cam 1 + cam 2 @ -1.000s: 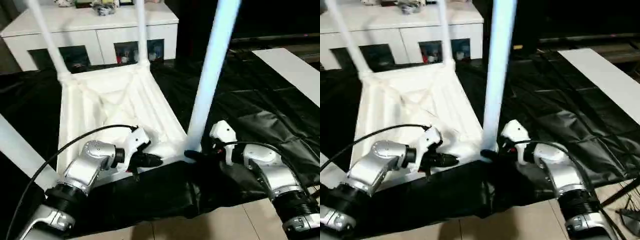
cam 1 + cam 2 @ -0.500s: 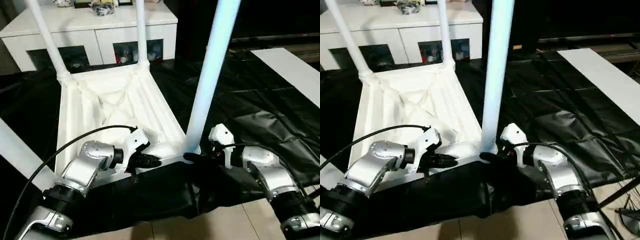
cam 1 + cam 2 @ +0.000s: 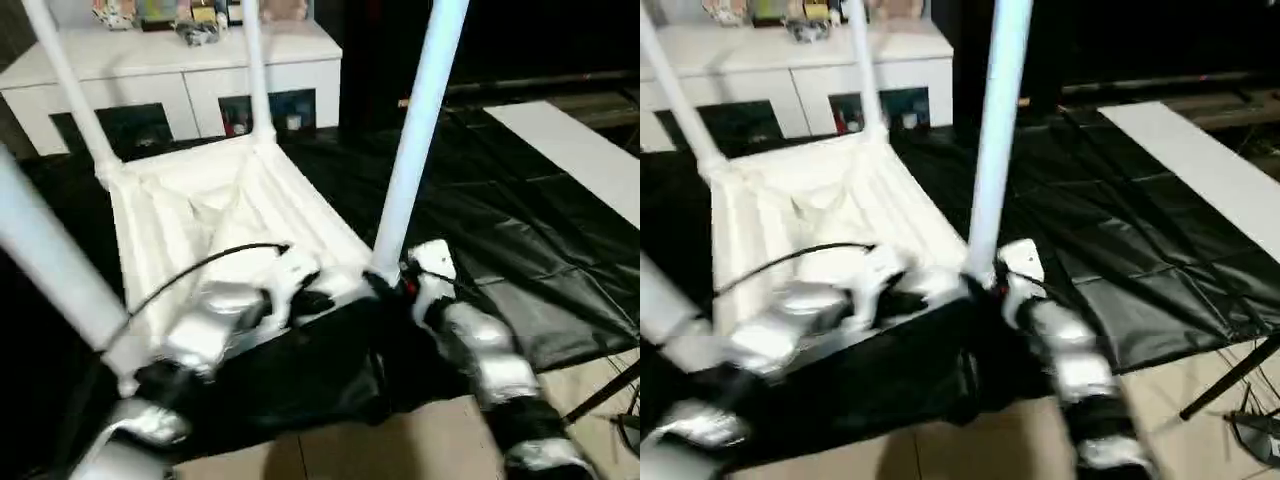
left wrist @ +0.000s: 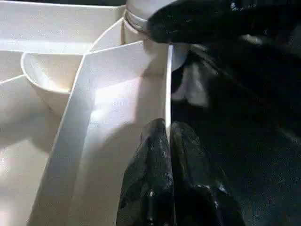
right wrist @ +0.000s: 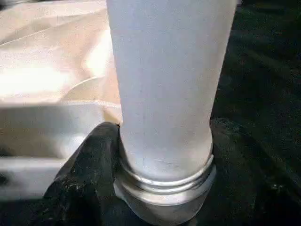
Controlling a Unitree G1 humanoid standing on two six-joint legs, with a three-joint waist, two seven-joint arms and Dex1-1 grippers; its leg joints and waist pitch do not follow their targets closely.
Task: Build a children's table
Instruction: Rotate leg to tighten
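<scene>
Black sheet [image 3: 520, 250] under upturned tabletop [image 3: 200, 215], cabinet [image 3: 180, 75] behind

You've got one upturned tabletop [image 3: 215, 215] and four legs [image 3: 412, 140] standing at its corners, two grippers [image 3: 318, 298] at its near edge, one cabinet [image 3: 180, 75], one flat board [image 3: 575, 150].

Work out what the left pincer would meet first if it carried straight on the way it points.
Probably the near leg's base, where the right pincer sits; the left pincer, shut, points along the tabletop's edge towards it.
</scene>
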